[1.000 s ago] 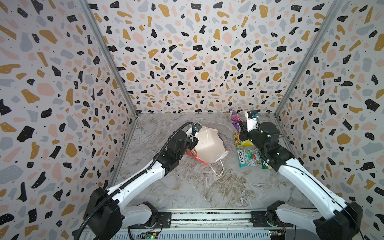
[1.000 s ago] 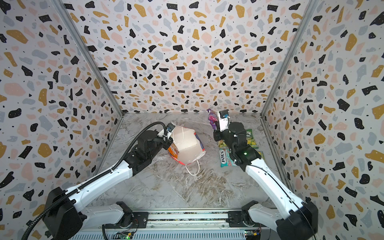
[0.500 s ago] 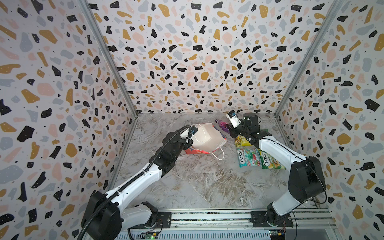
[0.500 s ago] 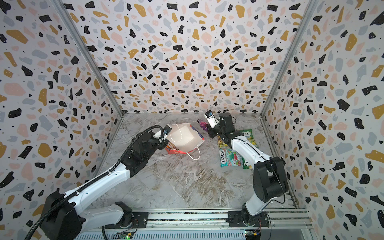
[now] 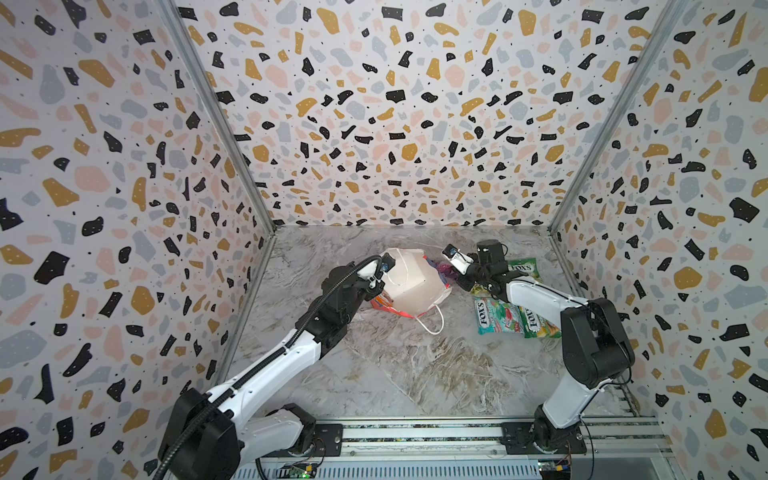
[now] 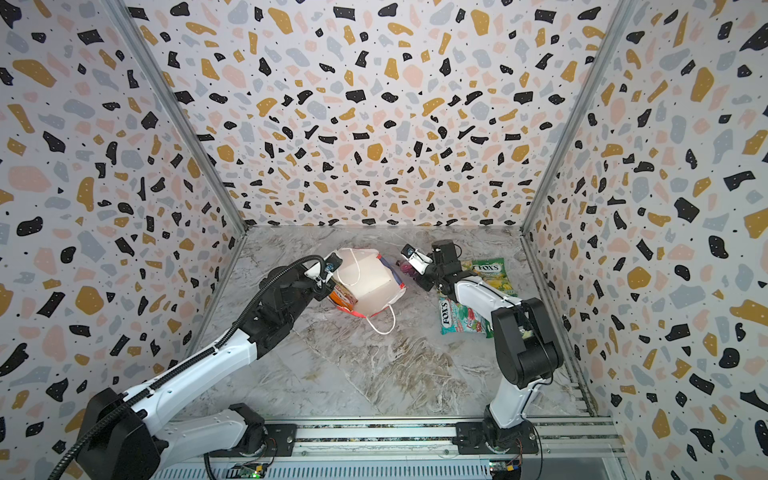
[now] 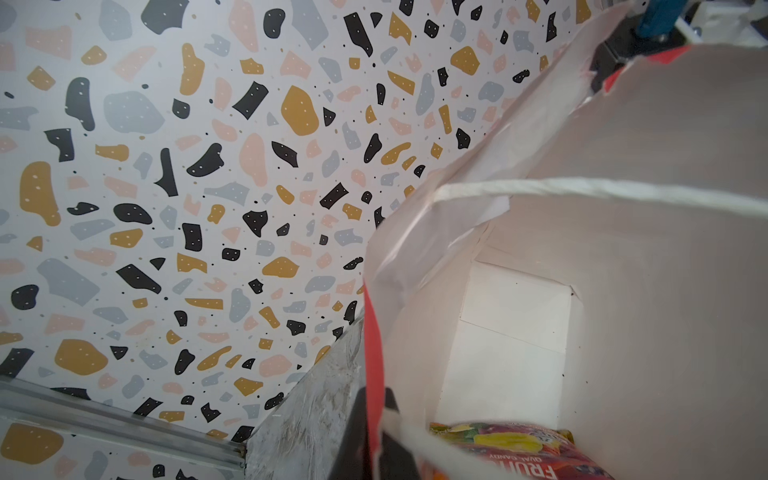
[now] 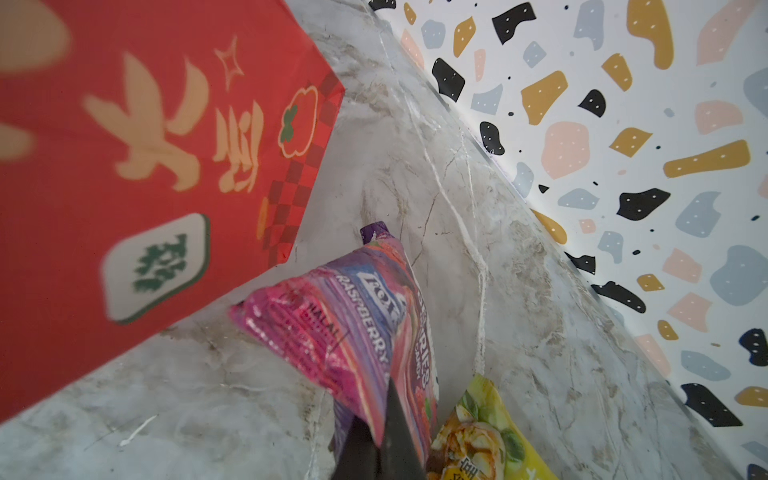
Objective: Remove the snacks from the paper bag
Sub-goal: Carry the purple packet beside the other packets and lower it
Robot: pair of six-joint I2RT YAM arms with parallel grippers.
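Right wrist view: our right fingers (image 8: 401,453) pinch the purple packet (image 8: 353,324) beside the tipped paper bag (image 8: 124,166), whose rim the left fingers (image 7: 351,440) clamp. We should set it clear on the bench (image 8: 457,249), bag mouth held open.

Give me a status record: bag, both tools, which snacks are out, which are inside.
bag: paper bag tipped over, white inside showing
left tool: shut on the bag's rim
right tool: shut on purple packet, outside the bag
inside bag: orange fruit packet, at the mouth
out on table: teal packet, near green packet, far green packet, yellow packet
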